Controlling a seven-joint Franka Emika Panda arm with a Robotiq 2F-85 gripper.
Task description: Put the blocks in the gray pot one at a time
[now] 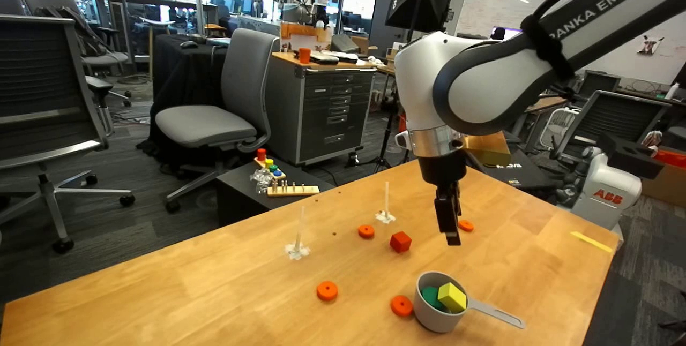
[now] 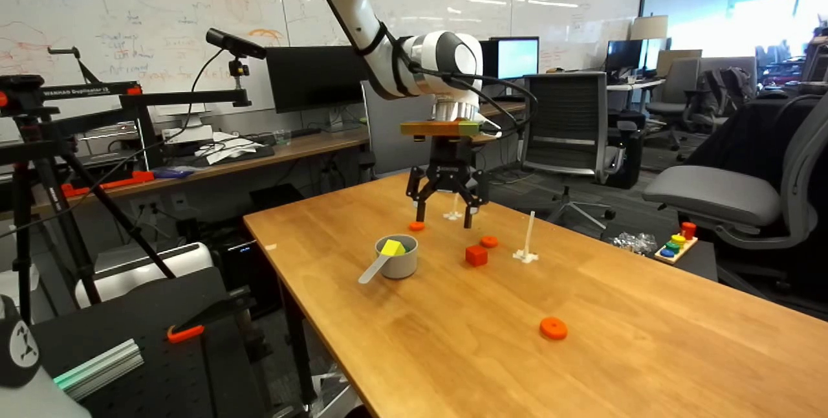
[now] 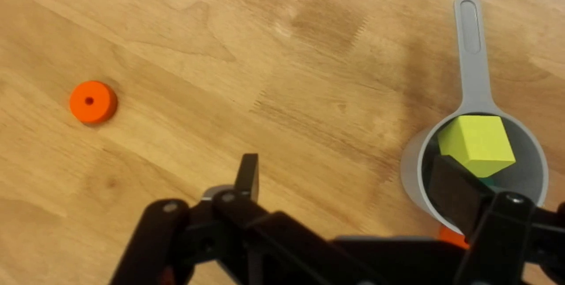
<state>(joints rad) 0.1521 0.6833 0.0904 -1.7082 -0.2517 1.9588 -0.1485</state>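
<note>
On the counter [image 1: 214,292] in an exterior view lie an orange disc [image 1: 327,292], second disc [image 1: 366,232], red cube [image 1: 400,242], third disc [image 1: 401,307], and the gray pot [image 1: 430,317] holding a yellow cube [image 1: 451,297] and green block [image 1: 431,296]; empty jaws hang wide apart, left of a fourth disc [image 1: 466,225].

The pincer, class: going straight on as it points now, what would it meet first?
Probably the tabletop beside the gray pot, though depth is unclear: in the wrist view one finger overlaps the pot and might clip it.
</note>
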